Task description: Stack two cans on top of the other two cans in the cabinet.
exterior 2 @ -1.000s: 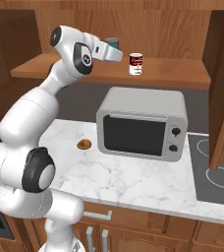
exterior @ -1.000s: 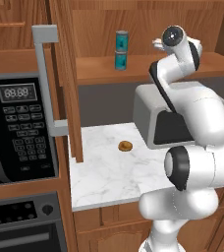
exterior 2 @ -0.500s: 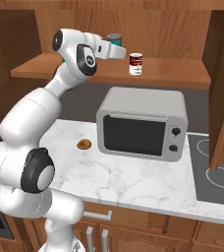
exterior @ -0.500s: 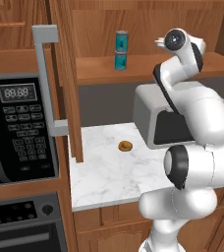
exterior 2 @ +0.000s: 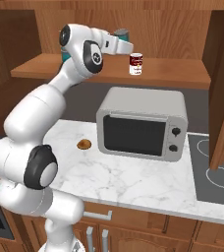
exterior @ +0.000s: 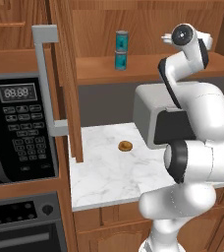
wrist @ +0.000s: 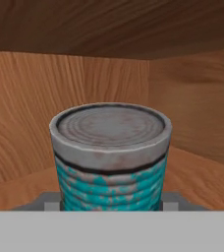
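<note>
Cabinet (exterior 2: 173, 74) shelf: red-white can's (exterior 2: 135, 64) label unreadable.

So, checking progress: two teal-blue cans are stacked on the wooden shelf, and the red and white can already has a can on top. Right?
Not quite: the red and white can stands bare on the wooden shelf, as the right base view shows. The stacked teal-blue cans are right.

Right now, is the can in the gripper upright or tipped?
Upright. In the hand view the teal can shows its silver top level, held between the gripper fingers.
</note>
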Controlling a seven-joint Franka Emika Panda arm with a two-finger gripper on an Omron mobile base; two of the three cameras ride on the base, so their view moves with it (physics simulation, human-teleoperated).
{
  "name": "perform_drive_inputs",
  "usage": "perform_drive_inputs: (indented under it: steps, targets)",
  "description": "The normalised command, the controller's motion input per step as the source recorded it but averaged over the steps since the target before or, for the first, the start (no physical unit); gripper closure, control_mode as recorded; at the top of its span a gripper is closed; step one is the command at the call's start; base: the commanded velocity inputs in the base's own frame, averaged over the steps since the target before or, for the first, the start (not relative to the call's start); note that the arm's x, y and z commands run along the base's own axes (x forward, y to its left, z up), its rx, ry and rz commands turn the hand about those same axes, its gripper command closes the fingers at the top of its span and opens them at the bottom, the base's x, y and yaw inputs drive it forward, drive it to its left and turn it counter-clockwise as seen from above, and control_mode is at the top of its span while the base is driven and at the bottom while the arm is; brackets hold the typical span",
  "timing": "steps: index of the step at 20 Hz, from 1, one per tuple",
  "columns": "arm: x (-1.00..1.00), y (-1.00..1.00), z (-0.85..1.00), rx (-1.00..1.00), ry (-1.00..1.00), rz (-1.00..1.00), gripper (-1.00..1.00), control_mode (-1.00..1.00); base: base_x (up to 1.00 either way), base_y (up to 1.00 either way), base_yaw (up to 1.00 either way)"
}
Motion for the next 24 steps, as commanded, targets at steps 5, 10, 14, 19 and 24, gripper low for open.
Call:
perform_drive_inputs:
  steps: [5, 10, 14, 19, 24]
  targets:
    - [0.00, -0.29, -0.04, 0.00, 0.00, 0.00, 1.00, -1.00, 0.00, 0.00, 0.00]
    - [0.03, -0.21, -0.04, 0.00, 0.00, 0.00, 1.00, -1.00, 0.00, 0.00, 0.00]
    - [0.10, -0.10, -0.05, 0.00, 0.00, 0.00, 1.00, -1.00, 0.00, 0.00, 0.00]
    - [0.07, -0.05, -0.07, 0.00, 0.00, 0.00, 1.00, -1.00, 0.00, 0.00, 0.00]
    - [0.06, -0.04, -0.03, 0.00, 0.00, 0.00, 1.00, -1.00, 0.00, 0.00, 0.00]
